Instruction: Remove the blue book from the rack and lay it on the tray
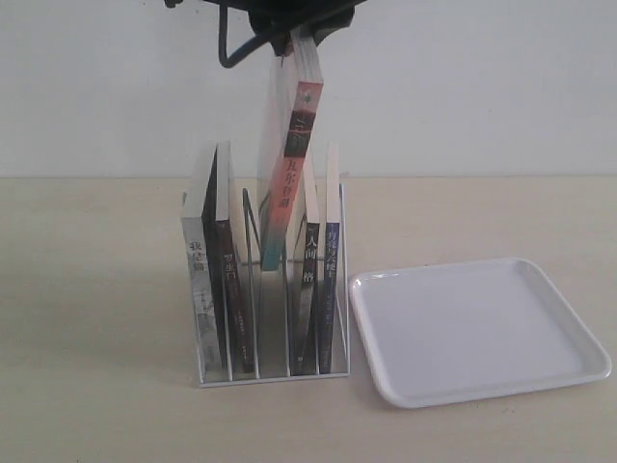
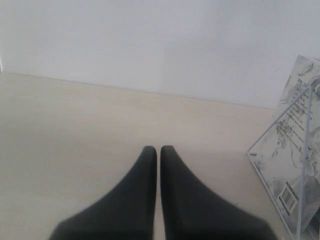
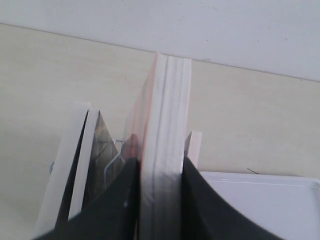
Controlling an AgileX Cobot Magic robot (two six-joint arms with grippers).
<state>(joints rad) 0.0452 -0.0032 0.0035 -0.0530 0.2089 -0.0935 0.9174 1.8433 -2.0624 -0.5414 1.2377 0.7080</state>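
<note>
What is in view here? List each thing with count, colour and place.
rack: 1, white wire, on the table.
blue book: 1, navy spine, rack slot nearest the tray.
black-spined book: 1, white characters, beside the blue book.
pink-to-teal book: 1, lifted, tilted, lower end between the dividers.
grey-spined book: 1, slot farthest from the tray.
dark-spined book: 1, beside the grey one.
tray: 1, glossy white, right of the rack.
table: 1, pale beige.
wall: 1, white, behind.
left gripper: 1, black, shut, over bare table.
right gripper: 1, black, shut on the pink-to-teal book.
</note>
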